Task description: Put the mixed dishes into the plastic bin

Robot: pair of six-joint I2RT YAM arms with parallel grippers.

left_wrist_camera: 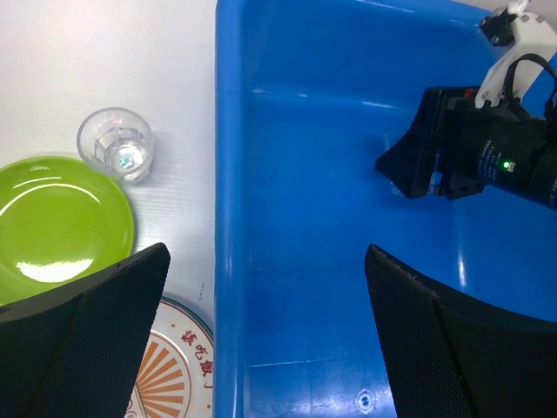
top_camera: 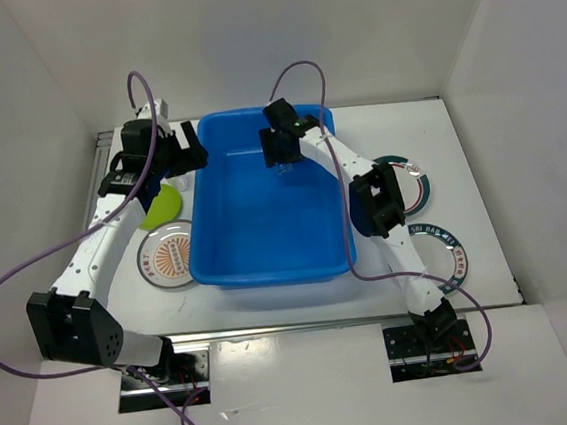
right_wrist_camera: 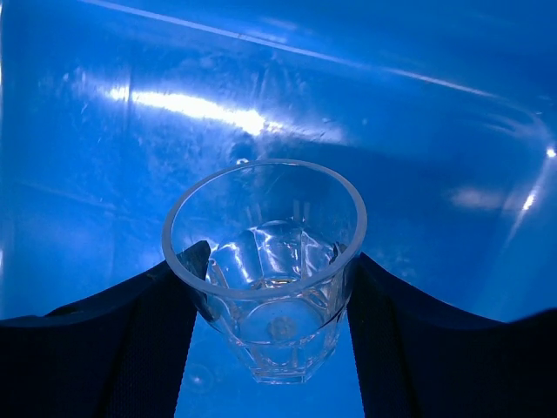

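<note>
Though the right end effector (right_wrist_camera: 277, 261) grips a cup (right_wrist_camera: 270, 305), overhead it seems faint

Table (top_camera: 479, 153) bears blue bin (top_camera: 269, 271), green plate (top_camera: 162, 206), orange plate (top_camera: 165, 256), cup (left_wrist_camera: 116, 144), two teal-rimmed plates (top_camera: 419, 177) (top_camera: 453, 251).

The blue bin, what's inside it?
In the bin, the right hand reaches in, shut on a clear cup. Nothing else shows on the blue floor. The bit of floor beneath the hand is covered.
</note>
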